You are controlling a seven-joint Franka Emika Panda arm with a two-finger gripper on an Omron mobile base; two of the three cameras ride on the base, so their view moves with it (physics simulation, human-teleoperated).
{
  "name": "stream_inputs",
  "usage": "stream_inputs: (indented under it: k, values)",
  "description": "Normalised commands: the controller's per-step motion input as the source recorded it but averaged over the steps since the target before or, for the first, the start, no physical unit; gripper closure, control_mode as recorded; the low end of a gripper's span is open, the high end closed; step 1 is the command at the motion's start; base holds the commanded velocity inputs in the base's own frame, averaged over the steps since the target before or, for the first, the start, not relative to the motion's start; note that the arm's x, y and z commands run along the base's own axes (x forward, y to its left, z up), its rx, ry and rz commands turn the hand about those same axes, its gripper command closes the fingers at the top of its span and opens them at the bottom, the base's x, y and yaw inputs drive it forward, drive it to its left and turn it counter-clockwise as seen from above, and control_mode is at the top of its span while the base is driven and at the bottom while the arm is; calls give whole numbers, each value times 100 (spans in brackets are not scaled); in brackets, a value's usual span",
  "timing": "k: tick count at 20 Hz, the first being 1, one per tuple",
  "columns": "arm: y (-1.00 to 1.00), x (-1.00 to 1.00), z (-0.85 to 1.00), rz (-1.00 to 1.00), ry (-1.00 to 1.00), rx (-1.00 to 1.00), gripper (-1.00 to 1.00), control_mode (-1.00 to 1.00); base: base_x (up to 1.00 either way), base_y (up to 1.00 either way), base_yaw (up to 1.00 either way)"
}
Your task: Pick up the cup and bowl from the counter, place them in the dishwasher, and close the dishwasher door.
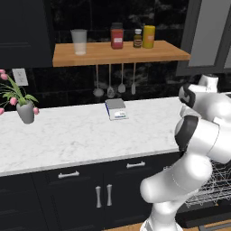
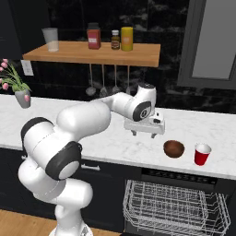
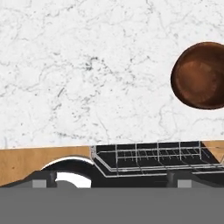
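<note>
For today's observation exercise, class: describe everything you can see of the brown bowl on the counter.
The bowl is small, round and dark brown, with a glossy, lighter reddish-brown inside. It looks empty and stands upright on the white marble counter near its front edge, above the pulled-out dishwasher rack. The red cup stands beside it, apart. Nothing else touches it.

text: I read none | jar [image 1: 117, 37] label: too blurred, upper centre | bottle [image 1: 137, 39] label: unreadable beside it
</note>
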Motion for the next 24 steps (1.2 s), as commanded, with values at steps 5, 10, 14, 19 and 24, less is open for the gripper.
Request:
stream_inputs:
  k: [5, 10, 14, 19, 24]
  values:
    - [-70, 63, -2, 5, 0, 0, -100, -100, 0, 0, 0]
    - [-37, 38, -18, 0, 0, 0, -100, -100, 0, 0, 0]
    - [-17, 13, -14, 0, 0, 0, -100, -100, 0, 0, 0]
    - [-13, -13, -5, 0, 0, 0, -100, -100, 0, 0, 0]
    - [0, -7, -41, 0, 1, 0, -100, -100, 0, 0, 0]
